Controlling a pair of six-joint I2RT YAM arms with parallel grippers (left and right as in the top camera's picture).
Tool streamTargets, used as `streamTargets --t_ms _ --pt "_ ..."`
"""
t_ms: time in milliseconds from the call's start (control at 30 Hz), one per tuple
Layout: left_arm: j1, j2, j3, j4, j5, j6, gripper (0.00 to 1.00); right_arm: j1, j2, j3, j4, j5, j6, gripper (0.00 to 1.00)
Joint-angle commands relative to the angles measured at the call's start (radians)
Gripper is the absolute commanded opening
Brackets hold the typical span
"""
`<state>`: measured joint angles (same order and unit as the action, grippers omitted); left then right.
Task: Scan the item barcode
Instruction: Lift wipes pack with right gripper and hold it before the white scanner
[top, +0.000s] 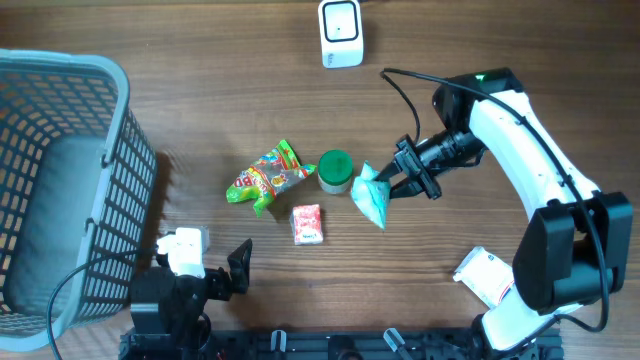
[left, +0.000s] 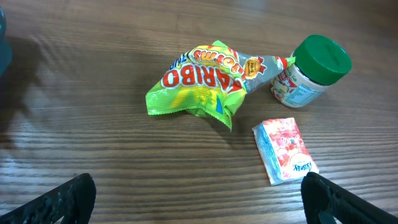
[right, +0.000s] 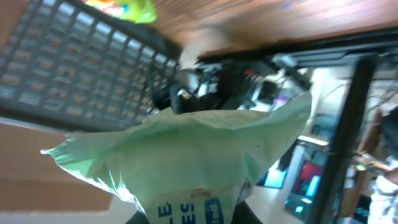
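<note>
While captive, one pouch; one jar free

Brown wood-grain table — evenly lit, soft glare.

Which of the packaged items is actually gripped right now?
The pale teal pouch, pinched by the right gripper. The Haribo bag, green-lidded jar and red packet lie free on the table, untouched.
</note>
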<state>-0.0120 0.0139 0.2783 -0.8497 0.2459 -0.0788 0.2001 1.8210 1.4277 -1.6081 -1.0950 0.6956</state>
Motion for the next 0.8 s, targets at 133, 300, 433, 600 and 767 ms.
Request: streamTargets --t_ms 133,300,433,600,767 --pt "0.002 -0.007 0.000 0.003 0.016 0.019 1.00 -0.001 -0.018 0.006 -0.003 -0.344 0.045 0.04" --pt "0.002 -0.007 0.000 0.003 0.016 0.019 1.00 0.000 -0.019 0.006 -0.003 -0.374 0.037 0.04" --pt "0.002 -0.007 0.000 0.003 0.016 0.019 1.00 -0.002 -0.019 0.006 0.008 -0.322 0.037 0.05" --pt "0.002 -0.007 0.000 0.003 0.016 0.019 1.00 -0.002 -0.019 0.006 0.426 0.088 0.059 0.04" --pt "0.002 -0.007 0.000 0.003 0.016 0.019 1.00 -0.002 -0.019 0.007 0.639 0.153 0.009 0.04"
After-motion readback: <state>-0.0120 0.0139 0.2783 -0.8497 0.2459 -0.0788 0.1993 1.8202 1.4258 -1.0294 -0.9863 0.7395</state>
